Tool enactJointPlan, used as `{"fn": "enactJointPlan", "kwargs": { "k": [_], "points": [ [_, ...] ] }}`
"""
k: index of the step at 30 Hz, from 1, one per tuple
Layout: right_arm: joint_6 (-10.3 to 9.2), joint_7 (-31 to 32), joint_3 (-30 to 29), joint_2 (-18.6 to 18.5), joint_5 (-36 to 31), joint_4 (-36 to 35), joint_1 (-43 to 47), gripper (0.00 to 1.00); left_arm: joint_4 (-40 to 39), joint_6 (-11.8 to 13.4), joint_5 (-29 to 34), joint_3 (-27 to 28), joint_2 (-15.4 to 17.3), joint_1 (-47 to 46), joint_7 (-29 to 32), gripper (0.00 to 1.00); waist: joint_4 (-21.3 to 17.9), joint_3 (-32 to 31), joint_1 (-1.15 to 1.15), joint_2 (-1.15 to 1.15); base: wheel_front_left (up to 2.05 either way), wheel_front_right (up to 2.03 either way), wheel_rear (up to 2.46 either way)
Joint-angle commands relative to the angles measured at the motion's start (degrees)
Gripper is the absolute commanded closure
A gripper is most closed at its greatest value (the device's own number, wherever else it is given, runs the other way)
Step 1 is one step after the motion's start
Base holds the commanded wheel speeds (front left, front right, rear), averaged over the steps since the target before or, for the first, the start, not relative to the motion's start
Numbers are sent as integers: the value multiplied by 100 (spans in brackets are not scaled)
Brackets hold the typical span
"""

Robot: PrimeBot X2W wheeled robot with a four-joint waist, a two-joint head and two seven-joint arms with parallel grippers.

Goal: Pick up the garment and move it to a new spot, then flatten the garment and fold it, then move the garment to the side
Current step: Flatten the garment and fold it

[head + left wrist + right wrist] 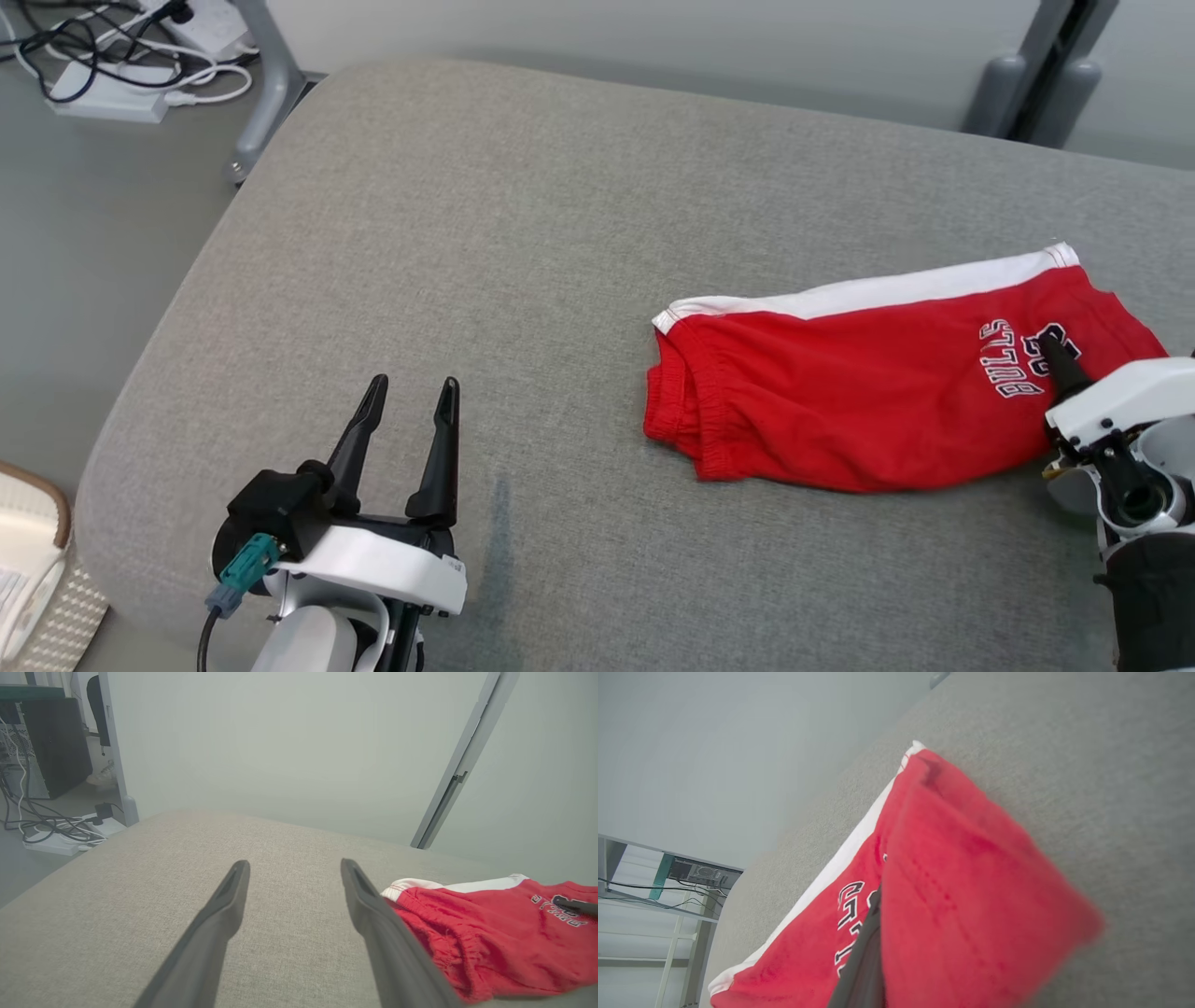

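Now the right gripper [1053,350] pinches a thin fold of the red-and-white cloth shorts [868,401] near the grey padded bench's [467,233] right edge, so dragging may undo their fold, while the left gripper [414,385] stands spread.

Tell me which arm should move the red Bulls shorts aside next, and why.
Right. The right gripper is shut on the red Bulls shorts by the lettering, with cloth lying over one finger. The left gripper stands open over the bare grey cushion, apart from the shorts.
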Motion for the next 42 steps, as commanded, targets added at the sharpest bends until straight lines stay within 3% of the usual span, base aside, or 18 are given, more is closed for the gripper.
{"fn": "enactJointPlan", "kwargs": {
  "k": [1,15,23,30,42],
  "points": [
    [-3,-118,-53,-16,37,-4,119,100,9,-24,53,34,23,46,-23,0,-121,-114,0,0,0,0,0],
    [-3,-899,-1031,293,-286,296,900,100,84,-99,240,256,23,336,-23,0,-642,-706,0,0,0,0,0],
    [-3,-1193,-923,314,-563,705,807,100,130,-152,290,189,23,397,-23,0,-649,-817,0,0,0,0,0],
    [-3,-1528,-96,313,-135,588,453,100,192,-173,309,206,23,430,-23,0,-511,-910,0,0,0,0,0],
    [-2,-1692,2313,314,1471,-727,978,100,303,-188,328,201,23,555,-23,0,-21,-1074,0,0,0,0,0]
  ]
}}
